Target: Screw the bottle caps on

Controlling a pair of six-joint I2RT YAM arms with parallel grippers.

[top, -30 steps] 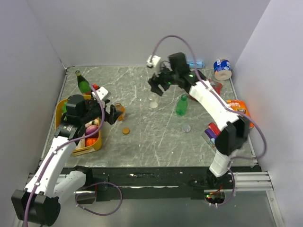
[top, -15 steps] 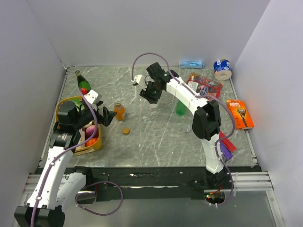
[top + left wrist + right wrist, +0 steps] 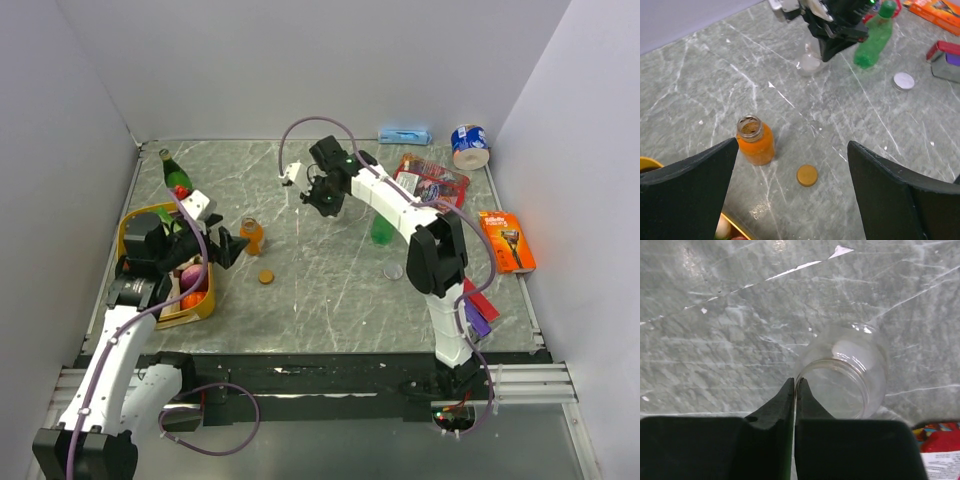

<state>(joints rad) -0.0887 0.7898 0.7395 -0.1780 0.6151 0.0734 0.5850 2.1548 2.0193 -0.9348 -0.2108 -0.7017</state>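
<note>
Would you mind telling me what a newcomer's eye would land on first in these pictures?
Probably the right tool, shut with its tips right at the mouth of the uncapped clear bottle, toward the far middle of the table. Next comes the open orange bottle on the left side, with its orange cap lying loose beside it, nearer the arms. Both are framed by the wide-open left tool.

Grey marble table (image 3: pixel 865 130) — orange bottle (image 3: pixel 756 142), orange cap (image 3: pixel 807 175), green bottle (image 3: pixel 872 47), clear bottle (image 3: pixel 850 365), perhaps a clear cap (image 3: pixel 903 81).
</note>
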